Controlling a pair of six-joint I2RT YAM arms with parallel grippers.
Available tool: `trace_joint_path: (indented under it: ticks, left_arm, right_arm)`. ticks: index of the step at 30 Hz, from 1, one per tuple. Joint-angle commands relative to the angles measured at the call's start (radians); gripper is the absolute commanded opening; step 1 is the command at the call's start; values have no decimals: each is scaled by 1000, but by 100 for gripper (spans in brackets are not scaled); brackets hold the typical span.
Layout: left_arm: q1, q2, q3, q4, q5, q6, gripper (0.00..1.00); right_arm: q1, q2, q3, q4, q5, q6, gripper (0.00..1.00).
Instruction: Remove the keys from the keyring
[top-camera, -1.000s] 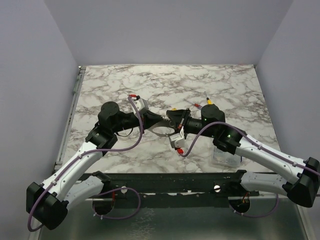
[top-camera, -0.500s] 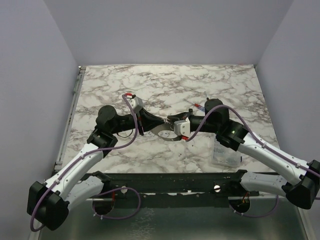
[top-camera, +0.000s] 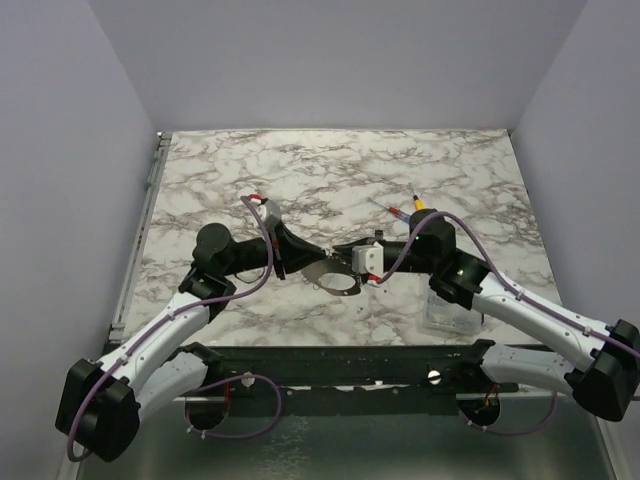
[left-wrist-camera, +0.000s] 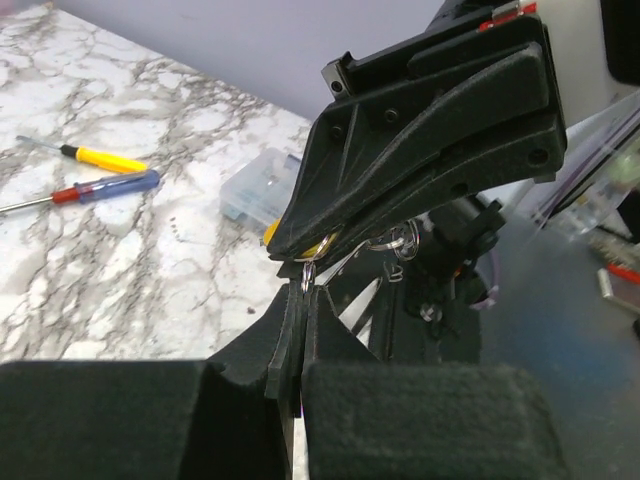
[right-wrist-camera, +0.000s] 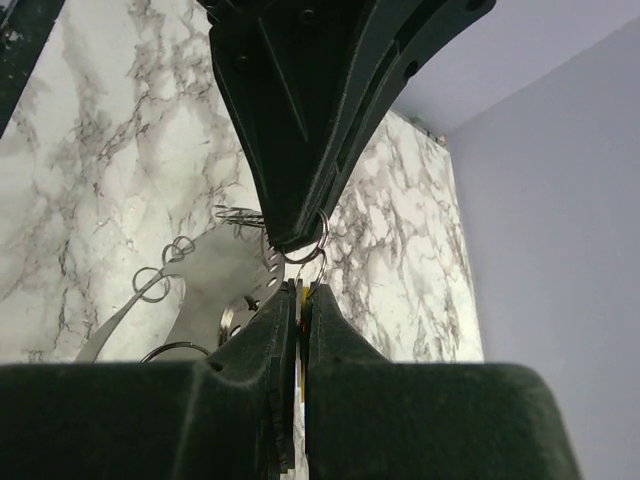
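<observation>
From above, my left jaws (top-camera: 303, 257) and right jaws (top-camera: 347, 254) meet tip to tip over the middle of the white-and-grey marbled tabletop (top-camera: 250, 170). Both are clenched, and the large thin grey metal keyring (top-camera: 340, 292) sits at 6 o'clock of that meeting point. A yellow-handled screwdriver (top-camera: 418, 206) and a red-and-blue-handled screwdriver (top-camera: 393, 212) lie at 2 o'clock, a clear plastic box (top-camera: 450, 312) at 4 o'clock. This view hides what is pinched. My left wrist camera shows it: my left jaws are closed on a small wire loop (left-wrist-camera: 308, 277) of the keyring. A tiny flat golden key (left-wrist-camera: 322, 243) peeks out at the tips of my right jaws, which seem to grip it. My right wrist camera barely shows the key, but it shows the keyring's flat grey tab (right-wrist-camera: 215, 268) reaching toward 8 o'clock. I judge both grips slight. Pulling apart askew could let the wire slip from my left jaws or the key spring free and fall, and the tips are near enough to knock together.
</observation>
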Motion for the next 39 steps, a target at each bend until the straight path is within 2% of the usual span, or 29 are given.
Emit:
trace_joint_path:
  ticks: [1,4,8,11,13,17,22,25,27,32,34,37,39]
  left_arm:
    - [15,1,-50,-63,-25,266,0]
    - [13,49,-55,-63,-37,418,0]
    - [3,82,-107,-71,-27,779,0]
    - [-16,127,-147,-44,-47,943,0]
    - [-30,165,-167,44,-74,955,0]
    - [-61,236,-176,183,-118,1003,0]
    - [-68,331,-162,214,-161,1069,0]
    - [-68,370,-156,221,-174,1084,0]
    - [-73,401,-137,222,-183,1080,0]
    - [-75,443,-115,224,-224,1048,0]
    - [-71,448,-125,224,-241,1019,0]
    - [-75,456,-157,229,-212,1002,0]
    - [-82,443,-184,233,-213,996,0]
  right_arm:
    - [-9,33,-84,73,-29,-8,1]
    - [-11,54,-138,138,-30,8,1]
    - [-57,73,-186,156,-34,49,1]
    - [-113,104,-191,153,-79,102,1]
    - [-128,126,-183,132,-112,118,1]
    - [-174,216,-66,-17,-176,181,1]
    - [-196,298,51,-191,-198,166,1]
    - [-215,344,168,-357,-191,181,1]
    - [-228,381,249,-480,-224,121,1]
    - [-228,417,272,-500,-224,105,1]
    - [-224,441,269,-577,-219,13,1]
    - [-221,439,208,-497,-251,46,1]
    - [-221,411,134,-378,-285,83,1]
